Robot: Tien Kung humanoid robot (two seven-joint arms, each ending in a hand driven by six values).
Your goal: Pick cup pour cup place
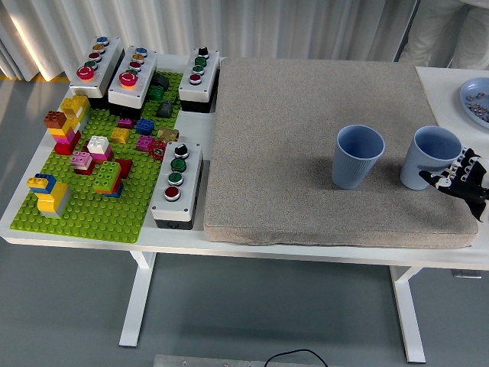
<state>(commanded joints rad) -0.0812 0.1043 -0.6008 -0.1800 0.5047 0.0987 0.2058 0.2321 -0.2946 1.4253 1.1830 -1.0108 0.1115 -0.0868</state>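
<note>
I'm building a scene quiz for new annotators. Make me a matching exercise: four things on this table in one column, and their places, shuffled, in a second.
Things:
1. right cup
2. left cup
3. green baseplate
4. blue plate

Places:
A. table's far right edge
B. left end of the table
C. at the right hand, on the mat
D. standing free on the mat

Pairs: 1-C, 2-D, 3-B, 4-A
</note>
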